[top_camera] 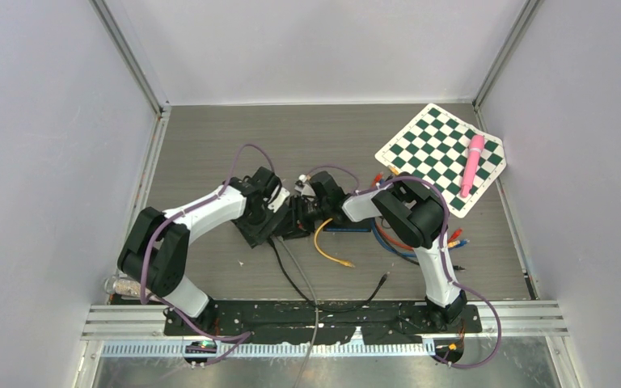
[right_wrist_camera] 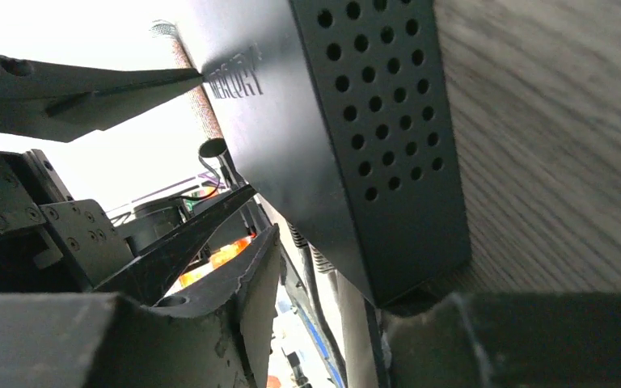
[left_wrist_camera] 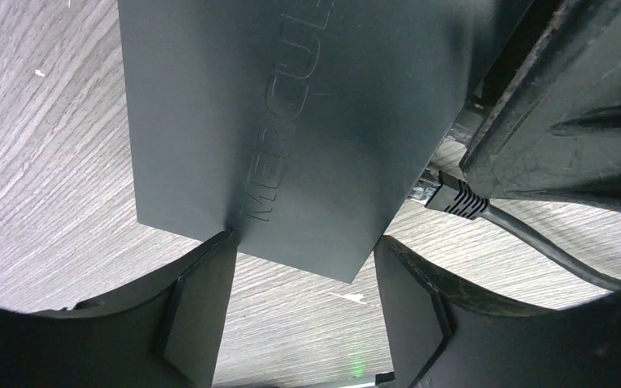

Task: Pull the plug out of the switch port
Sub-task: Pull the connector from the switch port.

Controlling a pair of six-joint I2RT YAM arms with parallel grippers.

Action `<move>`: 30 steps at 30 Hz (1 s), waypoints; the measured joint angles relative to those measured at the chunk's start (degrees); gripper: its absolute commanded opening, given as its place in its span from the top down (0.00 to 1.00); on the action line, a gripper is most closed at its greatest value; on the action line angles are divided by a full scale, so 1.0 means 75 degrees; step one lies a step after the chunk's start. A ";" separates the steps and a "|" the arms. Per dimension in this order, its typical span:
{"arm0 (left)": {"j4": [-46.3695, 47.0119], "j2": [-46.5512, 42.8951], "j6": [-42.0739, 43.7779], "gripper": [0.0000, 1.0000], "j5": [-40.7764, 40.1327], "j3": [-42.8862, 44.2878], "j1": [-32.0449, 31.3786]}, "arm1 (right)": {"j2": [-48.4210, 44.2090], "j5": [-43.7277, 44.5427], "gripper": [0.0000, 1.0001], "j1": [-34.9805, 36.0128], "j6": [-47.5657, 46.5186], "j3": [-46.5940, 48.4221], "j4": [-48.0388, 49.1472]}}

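Left wrist view: left end effector (left_wrist_camera: 306,240) spread astride the switch (left_wrist_camera: 291,97) corner, plug (left_wrist_camera: 453,198) just right.

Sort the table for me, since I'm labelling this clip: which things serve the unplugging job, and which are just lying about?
Job in hand:
switch
black plug

Lying about:
checkerboard mat
pink pen
yellow cable
blue cables
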 measured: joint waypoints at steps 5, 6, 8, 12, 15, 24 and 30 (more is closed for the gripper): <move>-0.0020 0.0000 0.0000 0.43 0.0047 0.0000 -0.0015 | 0.0000 0.0070 0.54 -0.0050 0.0385 0.0000 0.0300; -0.0020 0.0000 -0.0003 0.43 0.0055 0.0003 -0.0020 | 0.0000 0.0114 0.55 -0.0061 0.0463 0.0000 0.0318; -0.0023 0.0000 0.0000 0.44 0.0070 0.0006 -0.0032 | 0.0000 0.0189 0.57 -0.0082 0.0551 0.0000 0.0332; -0.0015 0.0003 0.0000 0.44 0.0119 0.0015 -0.0032 | 0.0017 0.0391 0.67 -0.0085 0.0662 0.0000 0.0286; -0.0009 0.0000 0.0000 0.44 0.0128 0.0015 -0.0032 | 0.0023 0.0399 0.65 -0.0085 0.0676 0.0003 0.0271; 0.0000 -0.0117 -0.0009 0.45 0.0152 0.0003 -0.0032 | 0.0020 0.0411 0.65 -0.0052 0.0592 -0.0003 0.0303; 0.0038 -0.0015 -0.0032 0.45 0.0323 0.0038 -0.0035 | 0.0020 0.0411 0.60 -0.0047 0.0589 -0.0087 0.0501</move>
